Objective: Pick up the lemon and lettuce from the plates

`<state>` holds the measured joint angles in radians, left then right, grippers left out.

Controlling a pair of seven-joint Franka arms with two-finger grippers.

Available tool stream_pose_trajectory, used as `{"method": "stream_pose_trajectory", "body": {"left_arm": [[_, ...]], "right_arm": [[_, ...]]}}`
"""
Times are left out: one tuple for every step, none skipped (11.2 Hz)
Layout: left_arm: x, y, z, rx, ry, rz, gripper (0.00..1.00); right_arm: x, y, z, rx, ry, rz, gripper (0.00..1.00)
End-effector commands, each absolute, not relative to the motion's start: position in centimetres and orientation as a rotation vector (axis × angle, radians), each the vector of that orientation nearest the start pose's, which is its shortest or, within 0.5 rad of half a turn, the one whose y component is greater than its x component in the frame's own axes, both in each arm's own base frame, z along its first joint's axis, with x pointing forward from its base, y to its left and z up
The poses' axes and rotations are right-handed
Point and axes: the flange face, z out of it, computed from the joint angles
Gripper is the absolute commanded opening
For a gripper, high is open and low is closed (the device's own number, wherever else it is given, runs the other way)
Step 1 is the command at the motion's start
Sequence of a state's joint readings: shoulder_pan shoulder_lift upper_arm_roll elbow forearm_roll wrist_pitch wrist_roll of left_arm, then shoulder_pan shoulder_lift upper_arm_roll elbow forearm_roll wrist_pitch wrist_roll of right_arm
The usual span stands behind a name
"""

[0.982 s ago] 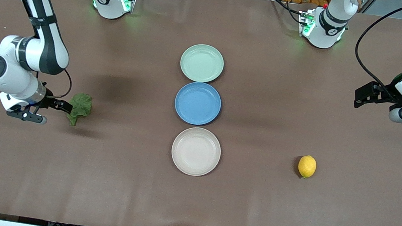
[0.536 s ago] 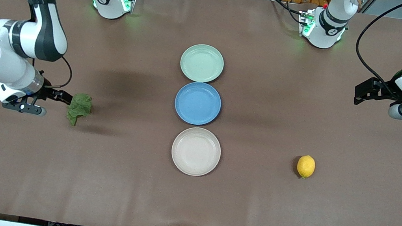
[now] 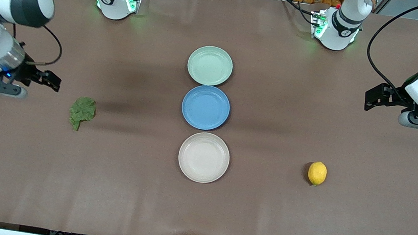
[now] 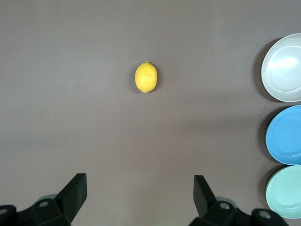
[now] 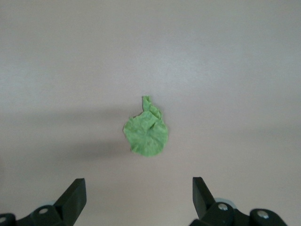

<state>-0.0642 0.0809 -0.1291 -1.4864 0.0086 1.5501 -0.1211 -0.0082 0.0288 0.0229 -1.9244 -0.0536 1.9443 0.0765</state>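
On bare table, off the plates: lemon (image 3: 317, 173) toward left arm's end, lettuce (image 3: 82, 111) toward right arm's.
Mint plate (image 3: 209, 66), cream plate (image 3: 204, 157) empty. Left gripper (image 3: 373, 100), right gripper (image 3: 51, 80) aloft, jaws wide, holding nothing. Risk: lemon may roll if nudged.

Lemon (image 4: 146, 77) lies apart from plates (image 4: 283, 75).

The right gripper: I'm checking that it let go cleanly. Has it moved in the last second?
Yes. The right gripper, open and empty, has drawn back from the lettuce toward the right arm's end of the table.
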Motion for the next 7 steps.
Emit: {"method": "stream_pose_trajectory", "body": {"left_arm": [[56.9,-10.4,62.4,-3.125,0.132,0.022,1.00],[56.9,-10.4,62.5,-3.125,0.132,0.020,1.00],[56.8,-10.5,62.5,-3.125,0.137,0.020,1.00],[56.8,-10.8,62.5,-3.126,0.142,0.020,1.00],[56.8,-10.8,62.5,-3.126,0.142,0.020,1.00],[56.8,-10.8,62.5,-3.126,0.142,0.020,1.00],[56.7,-10.7,62.6,-3.125,0.142,0.017,1.00]], "right_arm": [[56.6,1.2,54.8,-3.172,0.049,0.015,1.00],[56.1,1.2,56.5,-3.170,0.051,-0.004,1.00],[55.8,1.3,57.8,-3.168,0.047,-0.038,1.00],[55.1,1.3,59.5,-3.145,0.057,-0.075,1.00],[54.6,1.1,60.9,-3.108,0.076,-0.091,1.00],[54.3,0.5,62.2,-3.104,0.091,-0.091,1.00],[54.1,0.4,63.2,-3.104,0.092,-0.087,1.00]]}}
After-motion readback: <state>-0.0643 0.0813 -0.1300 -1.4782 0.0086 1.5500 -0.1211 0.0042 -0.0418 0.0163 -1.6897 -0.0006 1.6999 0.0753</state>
